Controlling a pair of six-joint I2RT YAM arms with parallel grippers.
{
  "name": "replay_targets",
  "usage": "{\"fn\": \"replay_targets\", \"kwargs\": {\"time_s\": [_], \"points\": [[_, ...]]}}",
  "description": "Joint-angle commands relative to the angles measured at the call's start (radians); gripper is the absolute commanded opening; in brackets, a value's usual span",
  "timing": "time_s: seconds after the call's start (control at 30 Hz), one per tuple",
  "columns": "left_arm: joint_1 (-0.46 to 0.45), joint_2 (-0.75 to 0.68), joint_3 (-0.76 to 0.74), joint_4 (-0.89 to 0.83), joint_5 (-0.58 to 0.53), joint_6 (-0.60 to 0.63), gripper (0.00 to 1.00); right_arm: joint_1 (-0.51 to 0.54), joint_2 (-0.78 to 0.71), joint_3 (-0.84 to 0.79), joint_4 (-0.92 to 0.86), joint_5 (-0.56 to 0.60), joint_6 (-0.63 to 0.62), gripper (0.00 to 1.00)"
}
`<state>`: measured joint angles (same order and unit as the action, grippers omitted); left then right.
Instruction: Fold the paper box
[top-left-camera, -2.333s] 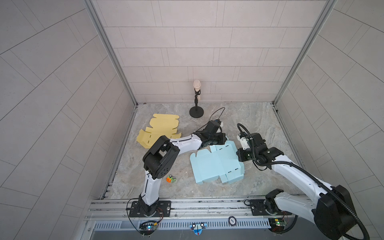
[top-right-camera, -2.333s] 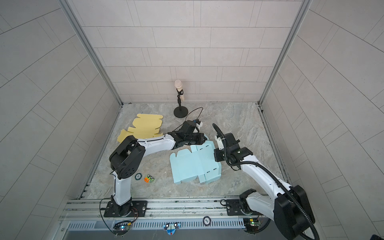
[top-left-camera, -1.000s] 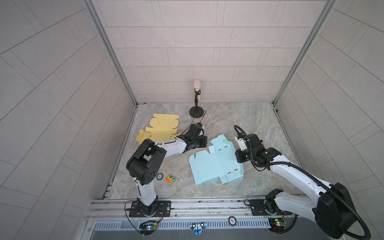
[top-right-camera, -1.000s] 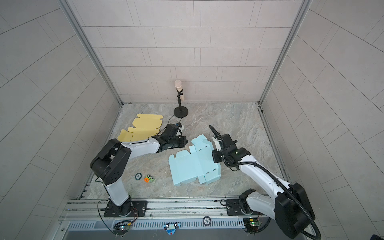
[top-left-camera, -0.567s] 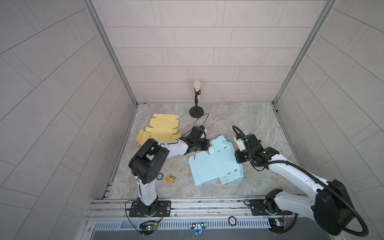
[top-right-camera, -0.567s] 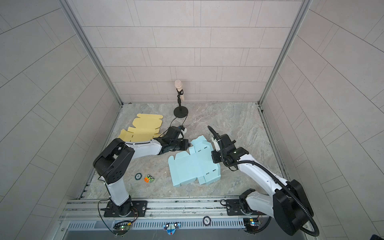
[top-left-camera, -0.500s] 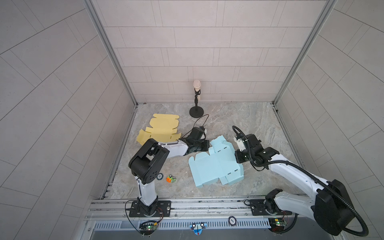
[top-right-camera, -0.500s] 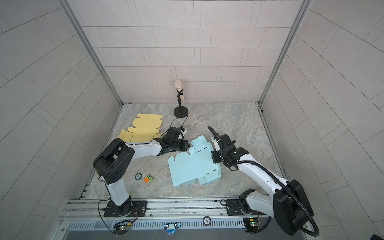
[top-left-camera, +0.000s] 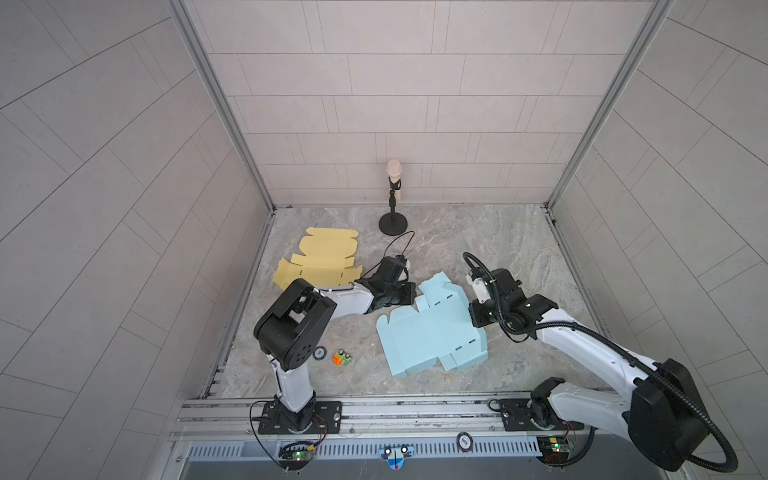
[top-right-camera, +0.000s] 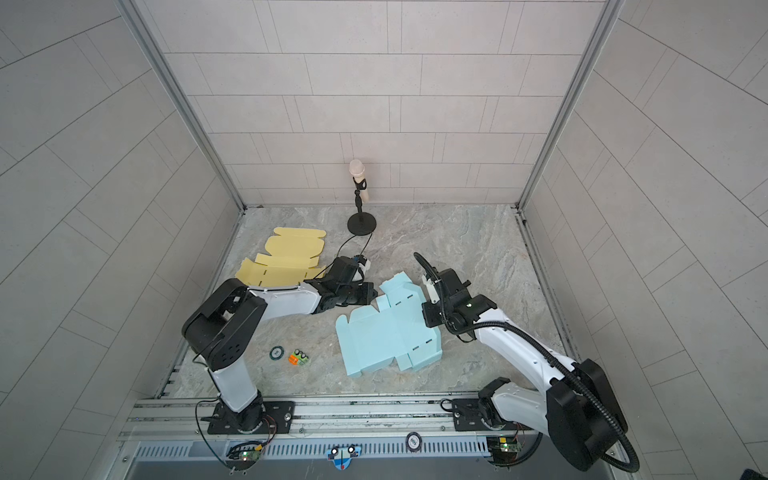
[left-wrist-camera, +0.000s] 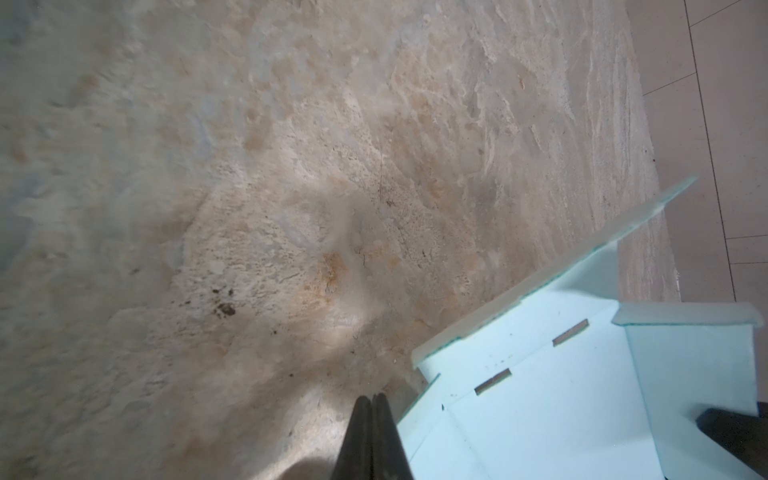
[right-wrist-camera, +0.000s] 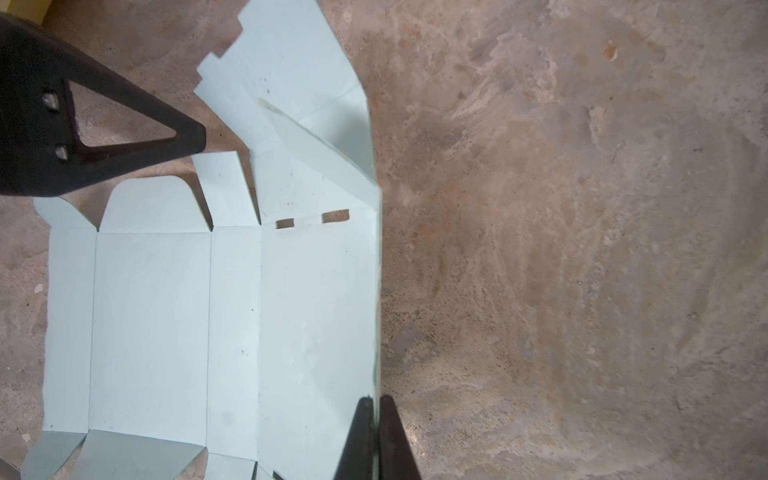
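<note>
The box (top-left-camera: 432, 332) is seen just below the centre of both top views, lying mostly flat and unfolded on the table (top-left-camera: 498, 241). Its right-hand panel is lifted upright. In the right wrist view the edge of that panel is pinched between the closed fingers of the right gripper (right-wrist-camera: 377, 411) at the lower middle of the frame, and the rest of the box (right-wrist-camera: 166, 311) is spread out to the left. The left gripper (top-left-camera: 409, 293) is found at the box's upper-left corner, pressed shut on nothing. In the left wrist view its tips (left-wrist-camera: 372, 409) are set just beside the box's edge (left-wrist-camera: 561, 407); contact cannot be told.
</note>
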<state>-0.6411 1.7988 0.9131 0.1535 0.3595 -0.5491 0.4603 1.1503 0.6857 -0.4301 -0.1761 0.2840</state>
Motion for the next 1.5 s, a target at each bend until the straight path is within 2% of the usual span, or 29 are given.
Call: {"fn": "replay_targets", "kwargs": {"time_s": [0.0,0.27,0.47,0.67,0.7,0.83,1.0,1.07,1.13,1.23,1.47], "points": [[-0.024,-0.025,-0.019,0.021,0.019,-0.002,0.00,0.008,-0.002,0.018,0.014,0.017,-0.016,0.00],[-0.067,-0.081,-0.044,0.013,0.028,-0.003,0.00,0.012,0.016,0.032,0.013,0.023,-0.024,0.00],[-0.103,-0.091,-0.079,0.067,0.051,-0.048,0.00,0.037,0.043,0.047,0.014,0.056,-0.037,0.00],[-0.116,-0.112,-0.132,0.124,0.071,-0.086,0.00,0.077,0.068,0.072,-0.003,0.117,-0.079,0.00],[-0.110,-0.119,-0.143,0.133,0.077,-0.089,0.00,0.106,0.077,0.089,-0.017,0.157,-0.089,0.00],[-0.064,-0.170,-0.201,0.194,0.130,-0.120,0.02,0.227,0.129,0.160,-0.079,0.309,-0.136,0.00],[0.018,-0.290,-0.244,0.143,0.145,-0.077,0.03,0.255,0.140,0.184,-0.078,0.329,-0.185,0.00],[0.069,-0.342,-0.282,0.190,0.178,-0.109,0.05,0.263,0.138,0.197,-0.082,0.353,-0.210,0.00],[0.122,-0.394,-0.312,0.233,0.207,-0.151,0.06,0.283,0.137,0.211,-0.088,0.395,-0.245,0.00],[0.188,-0.463,-0.311,0.211,0.189,-0.152,0.08,0.331,0.153,0.238,-0.099,0.492,-0.281,0.00],[0.283,-0.427,-0.229,0.184,0.176,-0.142,0.13,0.455,0.241,0.303,-0.111,0.762,-0.366,0.00]]}}
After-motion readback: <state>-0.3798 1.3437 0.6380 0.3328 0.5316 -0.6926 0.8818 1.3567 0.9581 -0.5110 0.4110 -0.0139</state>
